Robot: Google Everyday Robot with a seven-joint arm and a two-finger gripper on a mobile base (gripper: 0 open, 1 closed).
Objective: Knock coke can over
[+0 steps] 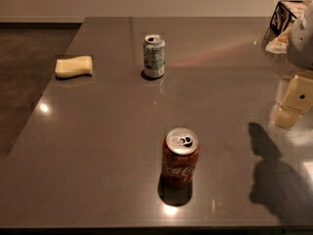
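The coke can (180, 157), red with white script and a silver top with an open tab, stands upright on the dark grey table (98, 146) near the front edge, a little right of centre. My gripper (292, 104), cream-coloured, hangs above the table at the right edge of the view. It is well to the right of the coke can, farther back, and apart from it. Its shadow falls on the table at the front right.
A white-and-green can (154, 56) stands upright at the back centre. A yellow sponge (74, 66) lies at the back left near the table's left edge. A black-and-white object (283, 14) sits at the back right corner. Dark floor lies left of the table.
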